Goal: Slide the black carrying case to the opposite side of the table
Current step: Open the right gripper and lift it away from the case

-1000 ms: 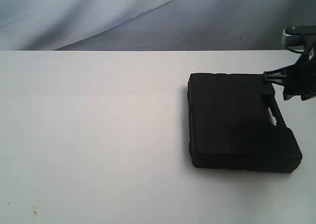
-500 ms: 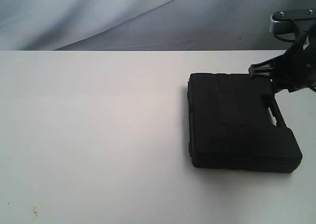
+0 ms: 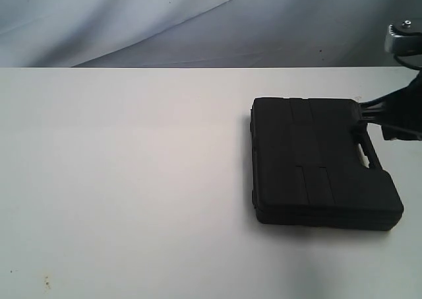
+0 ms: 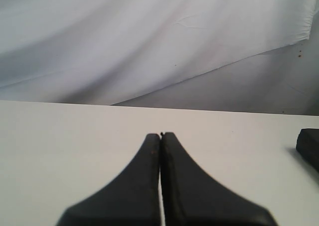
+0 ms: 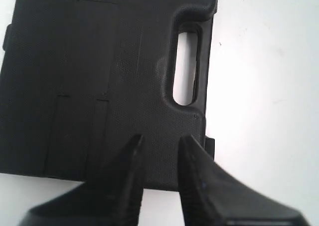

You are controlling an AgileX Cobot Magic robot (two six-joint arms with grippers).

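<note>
The black carrying case (image 3: pixel 316 160) lies flat on the right half of the white table (image 3: pixel 132 180), its handle side towards the right edge. My right gripper (image 3: pixel 362 112) reaches in from the right at the case's far right corner. In the right wrist view this gripper (image 5: pixel 160 143) is open, its fingers (image 5: pixel 133 153) over the case (image 5: pixel 99 71) near the edge, close to the handle slot (image 5: pixel 187 69), with nothing between them. My left gripper (image 4: pixel 160 136) is shut and empty above the bare table (image 4: pixel 75 136). A corner of the case (image 4: pixel 309 145) shows far off to its side. The left gripper is out of the exterior view.
A grey-white cloth backdrop (image 3: pixel 165 22) hangs behind the table's far edge. Small specks mark the table near the front left corner (image 3: pixel 46 282). A wide stretch of white tabletop lies to the left of the case.
The right gripper has drawn back to the right and a little higher, to the case's far right corner. The case has not moved.
</note>
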